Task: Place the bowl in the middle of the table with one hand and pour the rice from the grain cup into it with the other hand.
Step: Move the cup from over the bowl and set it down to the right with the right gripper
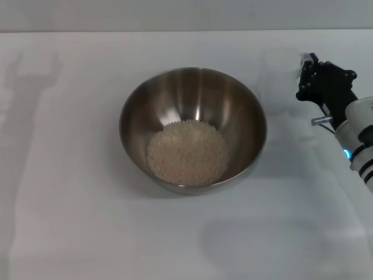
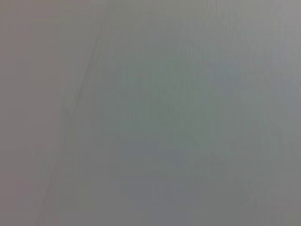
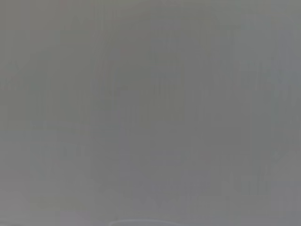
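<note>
The steel bowl (image 1: 133, 108) stands in the middle of the white table (image 1: 70, 210). A heap of pale rice (image 1: 186, 153) lies in its bottom. The clear grain cup (image 1: 278, 79) is held upright to the right of the bowl, faint against the white top, and looks empty. My right gripper (image 1: 308, 79) holds the cup, on the side away from the bowl, at about the cup's height. My left gripper is out of view. Both wrist views show only a plain grey surface.
The table's far edge (image 1: 186, 30) runs across the top of the head view. A faint shadow (image 1: 29, 76) lies on the table at the far left.
</note>
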`<state>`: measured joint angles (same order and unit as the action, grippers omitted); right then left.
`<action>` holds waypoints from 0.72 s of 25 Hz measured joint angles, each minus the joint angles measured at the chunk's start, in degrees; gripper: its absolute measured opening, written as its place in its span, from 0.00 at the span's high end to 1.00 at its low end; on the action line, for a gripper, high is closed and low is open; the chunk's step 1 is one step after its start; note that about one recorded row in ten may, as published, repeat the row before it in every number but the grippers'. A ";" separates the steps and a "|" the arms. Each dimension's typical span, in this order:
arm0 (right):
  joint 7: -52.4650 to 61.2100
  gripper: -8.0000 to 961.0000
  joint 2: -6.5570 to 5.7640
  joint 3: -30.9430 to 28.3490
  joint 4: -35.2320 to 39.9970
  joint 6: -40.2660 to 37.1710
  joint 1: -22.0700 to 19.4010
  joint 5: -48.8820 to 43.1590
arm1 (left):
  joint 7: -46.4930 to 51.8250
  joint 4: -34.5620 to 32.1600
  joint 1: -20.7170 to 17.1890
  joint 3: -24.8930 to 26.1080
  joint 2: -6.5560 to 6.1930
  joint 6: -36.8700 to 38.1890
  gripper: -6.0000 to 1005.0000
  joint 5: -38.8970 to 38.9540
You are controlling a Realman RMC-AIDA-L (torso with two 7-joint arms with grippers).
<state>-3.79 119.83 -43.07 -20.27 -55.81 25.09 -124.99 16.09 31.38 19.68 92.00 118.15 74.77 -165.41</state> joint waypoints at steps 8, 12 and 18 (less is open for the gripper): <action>0.57 0.96 -0.18 0.16 -0.37 4.94 0.78 -0.46 | 0.52 0.09 -0.63 0.24 -0.03 1.72 0.19 0.00; 2.17 0.91 -0.35 0.37 -0.10 6.84 1.65 -0.69 | 0.52 0.58 -0.93 0.33 -0.05 1.79 0.19 0.00; 3.64 0.77 -0.55 1.62 0.42 7.12 2.04 -0.85 | 0.52 0.83 -1.00 0.38 -0.13 1.80 0.19 0.00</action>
<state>-0.15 119.28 -41.45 -19.84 -48.69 27.13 -125.83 16.61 32.21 18.68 92.38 118.02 76.56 -165.41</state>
